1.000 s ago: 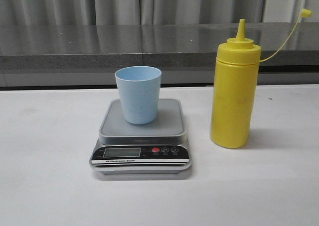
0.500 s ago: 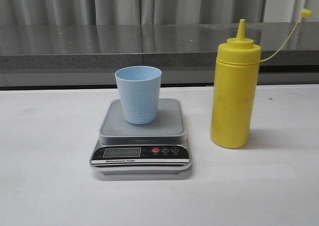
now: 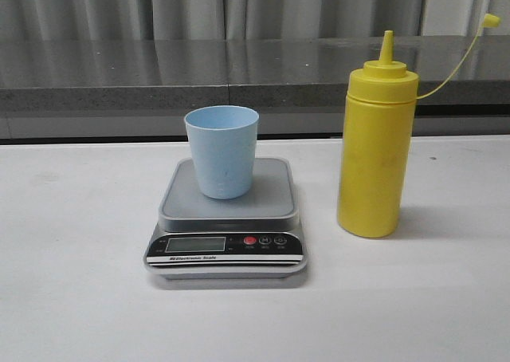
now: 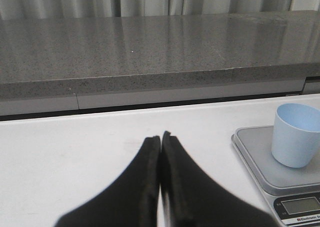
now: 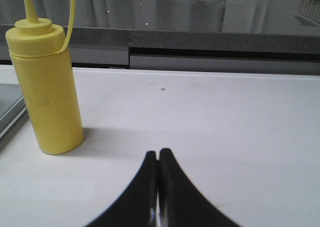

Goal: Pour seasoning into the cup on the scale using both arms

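I see my left gripper [image 4: 160,137] pressed closed on nothing, high over the white table [image 3: 72,298]. Ahead and to its right, the blue cup [image 4: 295,135] stands upright on the scale [image 4: 260,157]. My right gripper [image 5: 158,153] is likewise closed and empty; the yellow seasoning bottle [image 5: 47,84] stands ahead to its left, apart from it.

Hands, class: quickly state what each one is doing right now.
Left hand: closed, holding nothing.
Right hand: closed, holding nothing.
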Motion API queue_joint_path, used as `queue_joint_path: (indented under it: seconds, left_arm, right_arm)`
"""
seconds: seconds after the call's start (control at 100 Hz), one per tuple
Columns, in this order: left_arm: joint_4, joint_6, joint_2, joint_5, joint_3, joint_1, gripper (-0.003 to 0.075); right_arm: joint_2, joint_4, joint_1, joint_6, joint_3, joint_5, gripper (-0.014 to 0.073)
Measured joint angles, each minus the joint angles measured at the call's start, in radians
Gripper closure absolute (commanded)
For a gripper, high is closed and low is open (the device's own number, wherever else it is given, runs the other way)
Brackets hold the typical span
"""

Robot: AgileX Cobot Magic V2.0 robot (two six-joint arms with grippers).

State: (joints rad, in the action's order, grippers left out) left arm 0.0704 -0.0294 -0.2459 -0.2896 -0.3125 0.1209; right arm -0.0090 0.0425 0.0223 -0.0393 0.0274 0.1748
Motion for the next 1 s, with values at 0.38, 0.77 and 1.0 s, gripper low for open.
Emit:
queue_joint_path:
  seconds: [0.38, 0.77, 1.0]
  left_arm:
    - [0.000, 0.000, 0.000, 0.000, 0.000, 0.000, 0.0740]
    - [0.000, 0.000, 0.000, 0.000, 0.000, 0.000, 0.0740]
    - [-0.006, 0.000, 0.000, 0.013, 0.015, 0.000, 0.0740]
  right_arm:
    - [0.000, 0.000, 0.000, -0.001, 0.000, 0.000, 0.0662]
    - [0.000, 0.000, 0.000, -0.001, 0.000, 0.000, 0.0662]
    - [0.000, 0.000, 0.000, -0.001, 0.000, 0.000, 0.0662]
